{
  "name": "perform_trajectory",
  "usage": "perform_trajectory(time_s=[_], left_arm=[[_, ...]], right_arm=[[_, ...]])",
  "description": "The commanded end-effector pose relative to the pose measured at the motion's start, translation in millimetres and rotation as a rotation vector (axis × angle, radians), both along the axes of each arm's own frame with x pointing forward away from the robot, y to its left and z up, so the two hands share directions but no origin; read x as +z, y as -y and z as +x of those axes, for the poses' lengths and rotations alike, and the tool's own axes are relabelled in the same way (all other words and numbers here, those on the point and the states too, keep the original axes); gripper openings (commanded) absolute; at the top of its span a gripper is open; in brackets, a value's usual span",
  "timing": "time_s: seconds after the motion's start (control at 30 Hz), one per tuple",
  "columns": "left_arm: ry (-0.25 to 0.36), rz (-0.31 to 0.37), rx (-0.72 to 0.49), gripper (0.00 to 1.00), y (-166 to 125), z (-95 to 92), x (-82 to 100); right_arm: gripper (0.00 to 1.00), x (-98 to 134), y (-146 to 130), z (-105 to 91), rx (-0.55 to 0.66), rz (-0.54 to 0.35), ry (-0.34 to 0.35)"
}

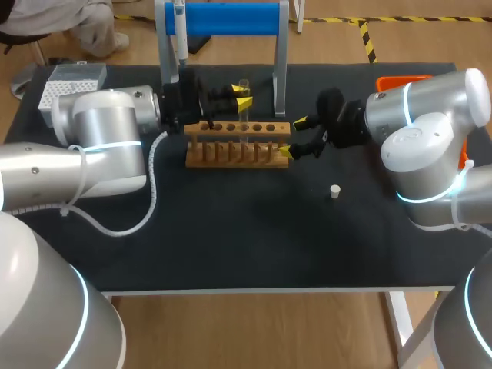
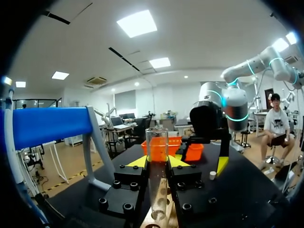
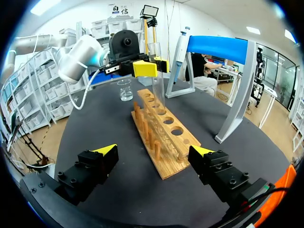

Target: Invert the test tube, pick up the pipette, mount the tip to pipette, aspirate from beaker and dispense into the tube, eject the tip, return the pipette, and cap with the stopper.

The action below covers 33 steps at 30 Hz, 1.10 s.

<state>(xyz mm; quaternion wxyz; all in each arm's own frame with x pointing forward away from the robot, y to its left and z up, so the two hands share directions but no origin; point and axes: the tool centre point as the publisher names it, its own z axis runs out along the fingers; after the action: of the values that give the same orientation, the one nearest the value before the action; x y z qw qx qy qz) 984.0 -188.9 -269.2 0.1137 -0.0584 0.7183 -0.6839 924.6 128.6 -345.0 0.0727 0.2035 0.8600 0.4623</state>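
- Gripping the upright test tube (image 2: 156, 147) from two sides with its yellow tips, the left claw (image 1: 242, 100) holds it with its lower end reaching the wooden rack (image 1: 238, 146).
- Right claw (image 1: 292, 136) gapes wide, holding nothing, at the rack's 3 o'clock end.
- Stopper (image 1: 334, 191) stands on the tabletop (image 1: 231, 246), at 4 o'clock from the rack, apart from both claws.
- Pipette (image 1: 178, 31) hangs at 11 o'clock from the rack.
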Motion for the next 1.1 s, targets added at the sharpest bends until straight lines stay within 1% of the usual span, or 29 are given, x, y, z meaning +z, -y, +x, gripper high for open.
perform_trajectory(time_s=[0.03,0.4,0.5,0.6,0.73,0.77,0.8,0.87,1.0,1.1], left_arm=[[0.000,0.000,-0.004,0.00,1,2.1,-3.1],[-0.010,0.004,-0.001,0.00,2,2.2,-7.6],[-0.036,0.032,0.004,0.00,2,2.3,-10.2],[-0.033,0.028,0.001,0.00,2,2.4,-11.1],[-0.029,0.040,0.000,0.00,2,2.6,-11.9],[-0.028,0.041,-0.001,0.47,2,2.6,-11.9],[-0.030,0.046,0.000,1.00,1,2.7,-11.7],[-0.016,0.050,0.005,1.00,0,2.8,-10.3],[-0.011,0.065,0.010,1.00,-1,2.4,-7.9],[0.001,0.077,0.006,1.00,-4,1.2,-0.8]], right_arm=[[1.00,0,0,-0.2,0.000,0.001,0.000],[1.00,0,0,-0.2,0.000,0.001,0.000],[1.00,0,0,-0.2,0.000,0.001,0.000],[1.00,0,0,-0.2,0.000,0.001,0.000],[1.00,0,0,-0.2,0.000,0.001,0.000],[1.00,0,0,-0.2,0.000,0.001,0.000],[1.00,0,0,-0.2,0.000,0.001,0.000],[1.00,0,0,-0.2,0.000,0.001,0.000],[1.00,0,0,-0.2,0.000,0.001,0.000],[1.00,0,0,-0.2,0.000,0.001,0.000]])
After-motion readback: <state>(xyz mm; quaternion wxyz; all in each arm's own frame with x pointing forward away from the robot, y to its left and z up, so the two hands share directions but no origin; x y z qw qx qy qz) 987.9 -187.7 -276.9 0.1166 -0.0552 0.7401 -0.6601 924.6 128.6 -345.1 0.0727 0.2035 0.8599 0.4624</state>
